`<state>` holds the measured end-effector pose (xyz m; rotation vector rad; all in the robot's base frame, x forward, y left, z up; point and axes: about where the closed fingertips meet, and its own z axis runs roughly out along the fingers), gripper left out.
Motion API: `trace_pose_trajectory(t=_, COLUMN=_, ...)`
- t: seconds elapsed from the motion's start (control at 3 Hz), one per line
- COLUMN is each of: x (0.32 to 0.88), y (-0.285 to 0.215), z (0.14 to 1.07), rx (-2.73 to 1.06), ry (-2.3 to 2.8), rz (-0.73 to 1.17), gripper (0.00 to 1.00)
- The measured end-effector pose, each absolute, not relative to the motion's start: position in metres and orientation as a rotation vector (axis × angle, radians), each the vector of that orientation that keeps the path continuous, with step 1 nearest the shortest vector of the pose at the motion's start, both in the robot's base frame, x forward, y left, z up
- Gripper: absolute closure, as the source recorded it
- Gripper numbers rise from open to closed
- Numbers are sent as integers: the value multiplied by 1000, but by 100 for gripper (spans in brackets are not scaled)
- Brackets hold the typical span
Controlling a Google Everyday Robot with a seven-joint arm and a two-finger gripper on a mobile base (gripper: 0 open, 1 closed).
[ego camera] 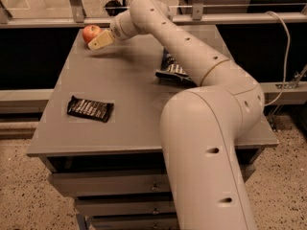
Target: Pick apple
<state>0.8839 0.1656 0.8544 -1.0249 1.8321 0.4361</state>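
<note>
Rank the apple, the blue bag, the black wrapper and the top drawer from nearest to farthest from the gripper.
1. Apple, far left corner, right beside the gripper.
2. Blue bag, right side, and black wrapper, front left: too close to call.
3. Top drawer, down below at the front.

My claw (pixel 97 40) sits in the upper left of the frame, just beside the apple (pixel 89 31), covering its lower right edge; whether they touch I cannot tell. My own arm (pixel 201 128) hides most of the blue snack bag (pixel 172 71) right of centre, then runs off the bottom edge. The counter (pixel 134 95) is cut off there too, below its drawers (pixel 110 182). The print on the dark wrapper (pixel 90 109) at left is too small to read. A dark thing (pixel 114 5) at the top, behind the rail (pixel 230 18), I cannot make out
</note>
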Motion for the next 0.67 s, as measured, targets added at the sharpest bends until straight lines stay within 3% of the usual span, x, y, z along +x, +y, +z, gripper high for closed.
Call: trace_pose_trajectory(t=0.67, x=885, y=208, z=850, rx=-1046, ry=1822, rz=529, gripper=0)
